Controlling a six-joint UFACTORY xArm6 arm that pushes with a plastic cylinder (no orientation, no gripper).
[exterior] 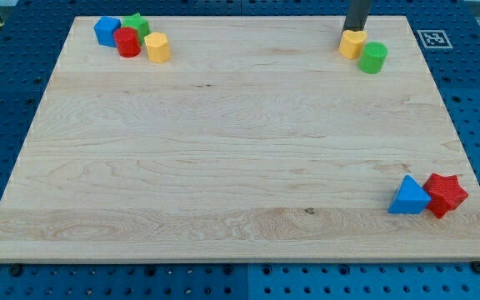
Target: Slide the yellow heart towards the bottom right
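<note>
Sitting near the view's top right, the yellow heart (352,43) rests on the wooden board (223,150). My tip (356,31) comes down from the view's top and touches the heart's top edge. It is just a plain rod, so it pinches nothing. A green round block (373,57) sits just beside the heart, toward the view's right. At the view's bottom right a blue triangle (408,197) touches a red star (446,194). At the top left, blue (105,31), green (135,25), red (127,42) and yellow (157,47) blocks huddle together.

Lab bench: blue perforated table (7,92), fiducial tag (432,38)
</note>
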